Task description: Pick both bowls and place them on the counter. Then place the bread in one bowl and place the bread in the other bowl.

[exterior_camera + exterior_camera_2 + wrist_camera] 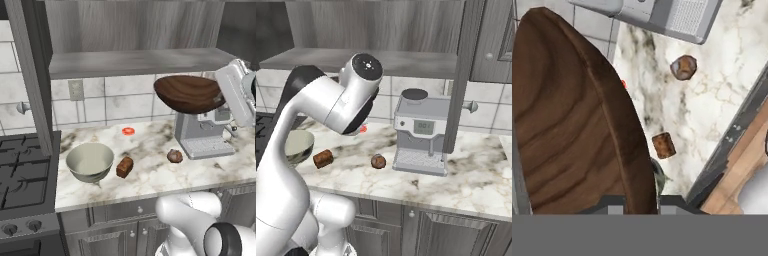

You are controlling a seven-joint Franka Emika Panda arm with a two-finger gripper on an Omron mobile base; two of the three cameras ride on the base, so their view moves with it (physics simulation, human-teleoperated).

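The dark brown wooden bowl (pixel 187 92) hangs tilted in the air to the left of the coffee machine, below the wall shelf. My gripper (pixel 221 98) is shut on its right rim. In the hand view the wooden bowl (pixel 572 115) is seen edge-on, its rim clamped in my gripper (pixel 641 202). The cream ceramic bowl (pixel 90 161) stands upright on the marble counter (pixel 150 180) at the left, also seen as the cream bowl (pixel 298 145). A brown block of bread (pixel 124 166) lies just right of it. A round bread (pixel 174 156) lies near the machine's front.
A grey coffee machine (pixel 202 135) stands at the counter's right, to the right of the held bowl. A small red thing (pixel 128 131) lies near the tiled back wall. A black stove (pixel 22 170) adjoins the counter on the left. The grey shelf (pixel 135 62) runs overhead.
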